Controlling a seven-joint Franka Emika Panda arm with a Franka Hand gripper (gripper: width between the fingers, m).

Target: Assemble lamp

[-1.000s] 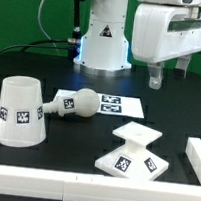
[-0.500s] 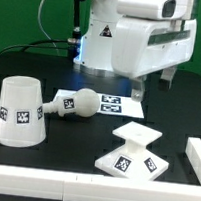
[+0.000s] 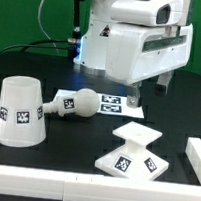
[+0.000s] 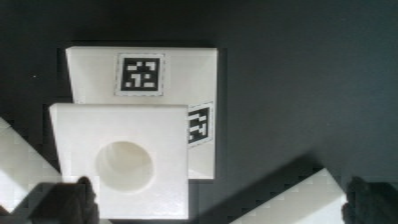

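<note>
The square stepped lamp base (image 3: 133,150) stands at the front on the exterior view's right, tags on its sides. In the wrist view the base (image 4: 134,130) shows from above with its round socket hole (image 4: 125,165). The round bulb with its stem (image 3: 76,104) lies on its side in the middle, beside the cone shade (image 3: 19,110), which stands on the exterior view's left. My gripper (image 3: 150,91) hangs open and empty above and behind the base. In the wrist view the gripper (image 4: 217,205) shows two dark fingertips (image 4: 63,200) spread wide, one over the base's edge.
The marker board (image 3: 116,103) lies flat behind the bulb. A white rail (image 3: 80,177) runs along the table's front edge, and a white block (image 3: 195,154) stands at the exterior view's right. The robot's white pedestal (image 3: 102,43) stands at the back.
The arm has swung toward the exterior view's left and come lower, so the gripper now hangs nearer the base. The lamp parts have not moved.
</note>
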